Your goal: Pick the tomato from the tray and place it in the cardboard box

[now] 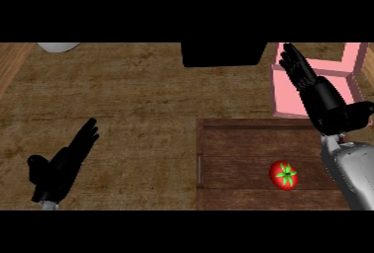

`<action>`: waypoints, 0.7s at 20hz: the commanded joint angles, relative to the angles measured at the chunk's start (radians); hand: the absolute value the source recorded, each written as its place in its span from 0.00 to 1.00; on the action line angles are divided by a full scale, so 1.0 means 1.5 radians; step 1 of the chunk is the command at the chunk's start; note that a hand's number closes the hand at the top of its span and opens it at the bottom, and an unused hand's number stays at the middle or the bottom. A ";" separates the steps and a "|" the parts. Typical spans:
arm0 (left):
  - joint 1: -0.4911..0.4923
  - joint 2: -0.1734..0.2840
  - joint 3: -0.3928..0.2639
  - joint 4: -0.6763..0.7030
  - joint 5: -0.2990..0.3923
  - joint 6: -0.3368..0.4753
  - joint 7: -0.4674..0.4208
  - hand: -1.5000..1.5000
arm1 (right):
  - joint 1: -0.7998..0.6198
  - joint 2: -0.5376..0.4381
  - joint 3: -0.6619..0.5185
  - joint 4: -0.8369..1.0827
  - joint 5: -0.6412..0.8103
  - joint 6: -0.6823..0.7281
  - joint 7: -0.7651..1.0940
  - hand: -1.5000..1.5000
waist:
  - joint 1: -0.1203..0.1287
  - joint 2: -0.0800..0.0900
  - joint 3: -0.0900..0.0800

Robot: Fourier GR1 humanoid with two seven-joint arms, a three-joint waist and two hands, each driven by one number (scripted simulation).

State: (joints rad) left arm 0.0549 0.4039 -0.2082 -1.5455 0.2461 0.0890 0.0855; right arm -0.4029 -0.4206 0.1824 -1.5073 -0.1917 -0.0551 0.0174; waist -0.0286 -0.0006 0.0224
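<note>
Tomato (pixel 284 175) unclaimed, lying toward the right side of the brown wooden tray (pixel 234 148), green stalk facing up. Largest first: wooden counter (pixel 131 99) spread beneath everything; tray at the lower right; pink box (pixel 292 94) just beyond the tray's far edge, partly hidden behind the right arm, probably the drop-off point. Then the right hand (pixel 321 94), fingers straight and relaxed, raised over the box and far tray edge, well past the tomato, gripping nothing. Left hand (pixel 62 165) resting at the lower left, fingers extended, holding nothing, clear of the work. Pickup not yet begun.
</note>
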 commanded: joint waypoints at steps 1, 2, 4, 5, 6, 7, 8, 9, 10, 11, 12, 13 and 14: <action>0.001 0.000 0.015 -0.012 -0.022 0.024 0.010 0.50 | 0.066 -0.021 -0.043 -0.059 0.011 -0.035 0.010 1.00 | 0.011 -0.002 -0.015; 0.008 -0.006 0.028 -0.009 -0.032 0.057 0.002 0.50 | 0.109 -0.005 -0.014 -0.120 0.053 -0.099 0.036 1.00 | 0.001 -0.006 -0.015; -0.002 -0.018 0.076 0.044 -0.038 0.112 -0.019 0.50 | 0.130 -0.048 -0.078 -0.127 0.072 -0.141 0.027 1.00 | -0.025 -0.008 -0.016; 0.002 -0.009 0.104 0.040 -0.030 0.127 -0.023 0.50 | 0.150 -0.063 -0.097 -0.150 0.087 -0.168 0.045 1.00 | -0.037 -0.014 -0.017; 0.009 -0.022 0.111 0.031 -0.038 0.162 -0.018 0.50 | 0.177 -0.064 -0.101 -0.165 0.113 -0.200 0.054 1.00 | -0.038 -0.017 -0.017; 0.006 -0.016 0.085 0.028 -0.026 0.119 -0.009 0.50 | 0.171 -0.232 -0.012 -0.065 0.273 -0.085 0.053 1.00 | -0.044 -0.005 -0.040; 0.009 -0.020 0.108 0.036 -0.023 0.141 -0.012 0.50 | 0.221 -0.213 -0.049 -0.048 0.290 -0.163 0.099 1.00 | -0.059 -0.008 -0.026; 0.025 -0.031 0.106 0.047 -0.028 0.152 -0.023 0.50 | 0.269 -0.107 -0.097 -0.081 0.239 -0.273 0.110 1.00 | -0.067 -0.013 -0.018; 0.003 -0.046 0.100 0.053 -0.033 0.164 -0.017 0.50 | 0.298 -0.089 -0.098 -0.125 0.248 -0.302 0.106 1.00 | -0.066 -0.012 -0.017; 0.029 -0.047 0.104 0.055 -0.032 0.165 -0.029 0.50 | 0.348 -0.074 -0.081 -0.158 0.285 -0.337 0.086 0.00 | -0.058 -0.014 -0.017; 0.005 -0.063 0.102 0.073 -0.036 0.176 -0.033 0.50 | 0.388 -0.082 -0.082 -0.184 0.311 -0.352 0.064 0.00 | -0.058 -0.010 -0.017; -0.007 -0.047 0.106 0.072 -0.029 0.157 -0.022 0.50 | 0.411 -0.085 -0.062 -0.226 0.362 -0.377 0.085 0.00 | -0.049 -0.010 -0.018; -0.005 -0.064 0.088 0.053 -0.046 0.176 -0.023 0.50 | 0.448 -0.110 -0.089 -0.258 0.368 -0.375 0.103 0.00 | -0.036 -0.009 -0.017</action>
State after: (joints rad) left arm 0.0616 0.3374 -0.0671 -1.4667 0.1961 0.3188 0.0532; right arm 0.0955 -0.5652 0.0700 -1.7648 0.2346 -0.5051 0.1398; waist -0.0994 -0.0160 -0.0045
